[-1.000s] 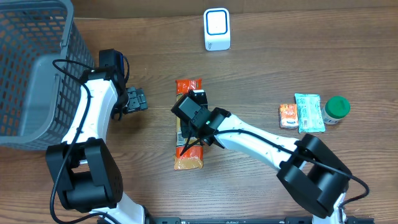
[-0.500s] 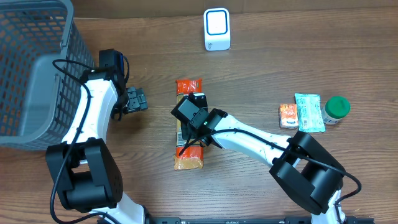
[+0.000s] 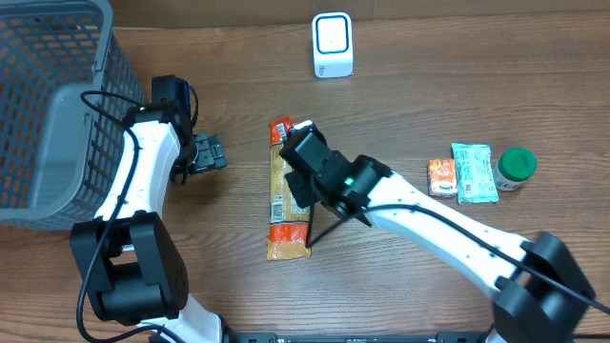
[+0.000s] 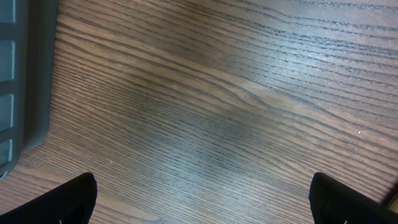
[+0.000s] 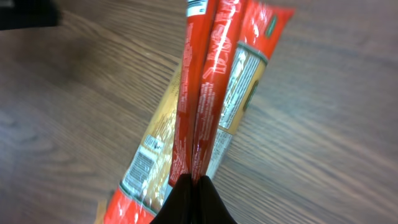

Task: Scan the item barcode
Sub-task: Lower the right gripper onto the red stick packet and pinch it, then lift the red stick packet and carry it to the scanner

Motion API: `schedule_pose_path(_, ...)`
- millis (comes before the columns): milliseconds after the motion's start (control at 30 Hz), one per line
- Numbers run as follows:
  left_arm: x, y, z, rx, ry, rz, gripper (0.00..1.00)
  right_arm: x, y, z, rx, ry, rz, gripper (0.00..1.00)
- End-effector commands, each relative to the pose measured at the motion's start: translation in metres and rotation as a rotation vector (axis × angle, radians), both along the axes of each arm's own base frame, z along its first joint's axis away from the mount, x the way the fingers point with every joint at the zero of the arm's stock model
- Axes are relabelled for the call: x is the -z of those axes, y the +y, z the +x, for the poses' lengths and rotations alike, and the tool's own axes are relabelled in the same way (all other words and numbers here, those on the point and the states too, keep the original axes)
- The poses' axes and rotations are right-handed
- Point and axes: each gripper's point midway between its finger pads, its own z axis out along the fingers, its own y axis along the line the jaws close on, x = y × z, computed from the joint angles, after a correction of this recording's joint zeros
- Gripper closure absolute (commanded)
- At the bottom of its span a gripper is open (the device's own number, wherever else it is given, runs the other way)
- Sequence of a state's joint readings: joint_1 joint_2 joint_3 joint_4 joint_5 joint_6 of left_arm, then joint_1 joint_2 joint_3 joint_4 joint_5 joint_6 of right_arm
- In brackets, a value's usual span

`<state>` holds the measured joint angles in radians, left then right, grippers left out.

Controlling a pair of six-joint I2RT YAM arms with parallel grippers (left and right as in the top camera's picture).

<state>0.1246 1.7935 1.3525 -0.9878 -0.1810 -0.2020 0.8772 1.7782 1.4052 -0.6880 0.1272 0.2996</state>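
right gripper (image 5: 194,182) pinches the red packet (image 5: 210,93) by its seam; keep that grip firm, swing the barcode (image 5: 140,165) toward the scanner (image 3: 333,45) beyond the jaws. left gripper (image 4: 202,204) gapes wide, empty.

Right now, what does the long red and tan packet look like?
It's a long, shiny plastic packet, red at the ends and tan in the middle, with white labels. The right tool is shut on a separate thin red packet, and the long packet is not held. It lies flat on the wooden table.
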Motion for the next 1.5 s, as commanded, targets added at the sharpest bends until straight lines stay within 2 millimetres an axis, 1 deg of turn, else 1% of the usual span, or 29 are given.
schedule_pose_path(0, -0.009, 0.002, 0.002, 0.013, -0.022, 0.015, 0.00, -0.005, -0.015, 0.008, -0.057, -0.076, -0.104, 0.96)
schedule_pose_path(200, -0.009, 0.002, 0.002, 0.013, -0.022, 0.015, 0.00, 0.001, -0.027, 0.004, -0.048, -0.047, -0.149, 0.96)
schedule_pose_path(300, -0.009, 0.002, 0.002, 0.013, -0.022, 0.015, 0.00, -0.004, -0.035, -0.001, -0.034, -0.031, -0.154, 0.96)
schedule_pose_path(333, -0.009, 0.002, 0.002, 0.013, -0.022, 0.015, 0.00, -0.013, -0.043, -0.001, -0.003, -0.026, -0.140, 0.96)
schedule_pose_path(500, -0.009, 0.002, 0.002, 0.014, -0.022, 0.015, 0.00, -0.046, -0.075, 0.004, 0.043, -0.042, -0.103, 0.96)
schedule_pose_path(533, -0.009, 0.002, 0.002, 0.014, -0.022, 0.015, 0.00, -0.051, -0.077, 0.001, 0.013, -0.037, -0.091, 0.96)
schedule_pose_path(600, -0.009, 0.002, 0.002, 0.014, -0.022, 0.015, 0.00, -0.065, -0.081, -0.010, -0.109, -0.015, -0.044, 0.96)
schedule_pose_path(667, -0.009, 0.002, 0.002, 0.013, -0.022, 0.015, 0.00, -0.077, -0.089, -0.017, -0.158, 0.011, 0.013, 0.96)
schedule_pose_path(767, -0.009, 0.002, 0.002, 0.013, -0.022, 0.015, 0.00, -0.098, -0.097, -0.026, -0.224, 0.060, 0.158, 0.96)
schedule_pose_path(900, -0.009, 0.002, 0.002, 0.013, -0.022, 0.015, 0.00, -0.133, -0.108, -0.043, -0.360, 0.127, 0.434, 0.96)
schedule_pose_path(1000, -0.009, 0.002, 0.002, 0.013, -0.022, 0.015, 0.00, -0.153, -0.119, -0.059, -0.476, 0.152, 0.594, 0.96)
schedule_pose_path(1067, -0.009, 0.002, 0.002, 0.013, -0.022, 0.015, 0.00, -0.157, -0.127, -0.065, -0.507, 0.154, 0.638, 0.96)
schedule_pose_path(1133, -0.009, 0.002, 0.002, 0.013, -0.022, 0.015, 0.00, -0.157, -0.133, -0.070, -0.524, 0.155, 0.649, 0.96)
schedule_pose_path(1267, -0.009, 0.002, 0.002, 0.014, -0.022, 0.015, 0.00, -0.154, -0.137, -0.074, -0.534, 0.159, 0.634, 0.96)
schedule_pose_path(1400, -0.009, 0.002, 0.002, 0.013, -0.022, 0.015, 0.00, -0.143, -0.143, -0.068, -0.509, 0.151, 0.559, 0.96)
schedule_pose_path(1467, -0.009, 0.002, 0.002, 0.013, -0.022, 0.015, 0.00, -0.134, -0.150, -0.058, -0.488, 0.121, 0.480, 0.96)
